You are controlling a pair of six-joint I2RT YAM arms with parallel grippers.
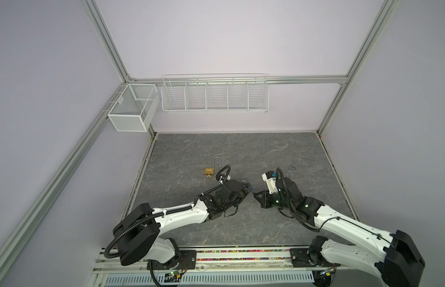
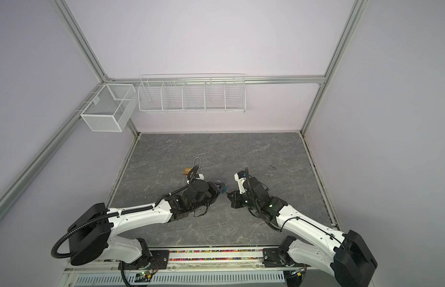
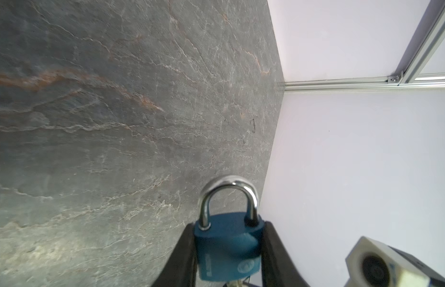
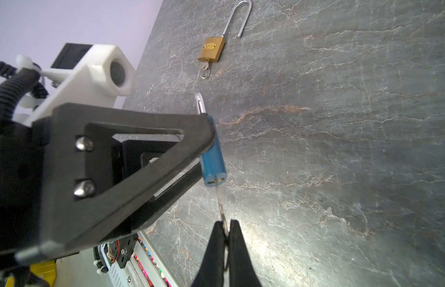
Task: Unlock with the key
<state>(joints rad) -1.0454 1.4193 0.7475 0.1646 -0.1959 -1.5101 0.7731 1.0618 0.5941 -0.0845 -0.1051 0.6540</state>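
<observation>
- Pinching the blue padlock (image 3: 226, 251) by its two narrow sides, the left pincer (image 3: 229, 231) holds it over the middle of the worktop (image 1: 241, 154), a little toward the front edge.
- Both legs of the silver shackle (image 3: 227, 196) enter the blue body.
- The right pincer (image 4: 226, 231) is pressed together on the head of the key (image 4: 221, 201); the key's shaft goes into the keyhole at the bottom of the blue padlock.
- A brass padlock (image 4: 211, 49) lies flat on the worktop, nearer the left edge, apart from both pincers.
- Its long shackle (image 4: 239, 17) is open, and a small key (image 4: 205, 65) with a ring (image 4: 204, 73) sits in it.
</observation>
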